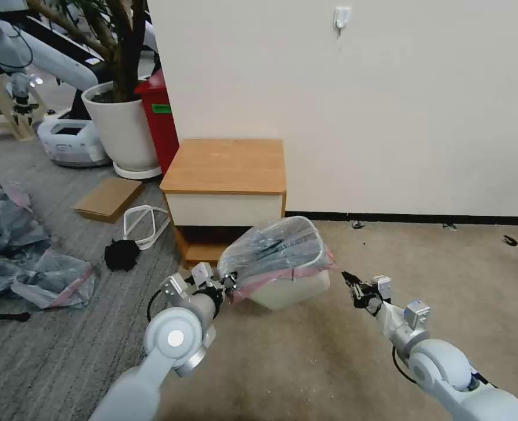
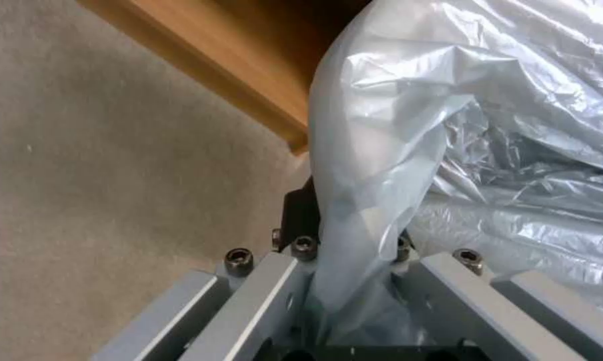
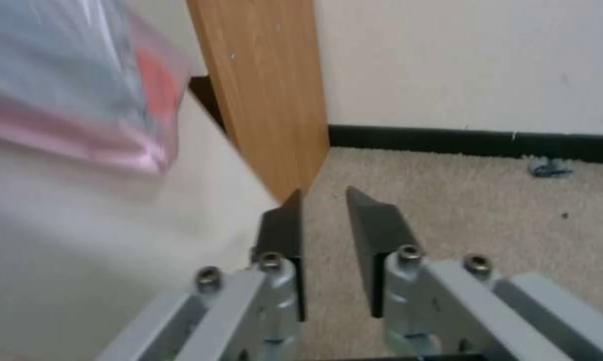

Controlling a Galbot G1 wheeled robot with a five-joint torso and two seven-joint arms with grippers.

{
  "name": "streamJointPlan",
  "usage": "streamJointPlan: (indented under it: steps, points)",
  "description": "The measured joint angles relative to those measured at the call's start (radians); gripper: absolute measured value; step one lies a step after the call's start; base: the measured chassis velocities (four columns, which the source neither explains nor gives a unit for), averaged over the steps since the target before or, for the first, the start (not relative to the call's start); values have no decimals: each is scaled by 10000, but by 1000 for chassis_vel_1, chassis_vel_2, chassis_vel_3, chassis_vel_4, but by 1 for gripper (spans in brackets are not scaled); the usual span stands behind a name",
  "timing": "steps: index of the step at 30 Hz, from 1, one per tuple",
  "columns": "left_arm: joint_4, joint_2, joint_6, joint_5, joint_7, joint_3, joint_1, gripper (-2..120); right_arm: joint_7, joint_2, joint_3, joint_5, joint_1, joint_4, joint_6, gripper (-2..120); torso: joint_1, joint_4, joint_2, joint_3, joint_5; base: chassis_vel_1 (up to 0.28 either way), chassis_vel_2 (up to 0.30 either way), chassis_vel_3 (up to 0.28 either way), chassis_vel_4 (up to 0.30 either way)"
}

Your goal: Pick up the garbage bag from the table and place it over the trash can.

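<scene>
Step in hand, by my read: fitting the bag (image 1: 279, 248) over the can (image 1: 288, 289). The bag is already off the table (image 1: 224, 166) and draped over the can's mouth, ballooned up on top, pink band hanging around the rim on the right side. The can sits on the carpet just in front of the table, tilted toward the left gripper.

Left gripper (image 1: 228, 282) is at the can's near-left corner, jaws clamped on a fold of bag; the left wrist view shows plastic bunched between the fingers (image 2: 300, 215).

Right gripper (image 1: 352, 283) hangs just right of the can, apart from it, jaws parted with a narrow gap, nothing between them; fingers (image 3: 375, 225) point past the can's wall toward the table side.

Next move likely calls for pulling the left corner's band down under the rim, then letting go without dragging the bag off. The can is light and already tipping, so a gentle pull.
</scene>
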Motion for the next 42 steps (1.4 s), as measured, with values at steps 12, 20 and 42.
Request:
streamJointPlan:
  steps: [12, 20, 42]
  points:
    - [232, 162, 92, 229, 395, -29, 11, 2, -116, -191, 272, 309, -78, 28, 290, 43, 0, 0, 0, 0, 0, 0, 0, 0, 0]
    - [412, 216, 122, 1201, 771, 63, 138, 2, -206, -264, 729, 234, -392, 742, 356, 46, 0, -1, 1, 0, 0, 0, 0, 0, 0]
    - [500, 149, 56, 3120, 1172, 530, 273, 2, -448, -618, 1270, 33, -1127, 3777, 20, 28, 0, 1, 1, -1, 0, 0, 0, 0, 0]
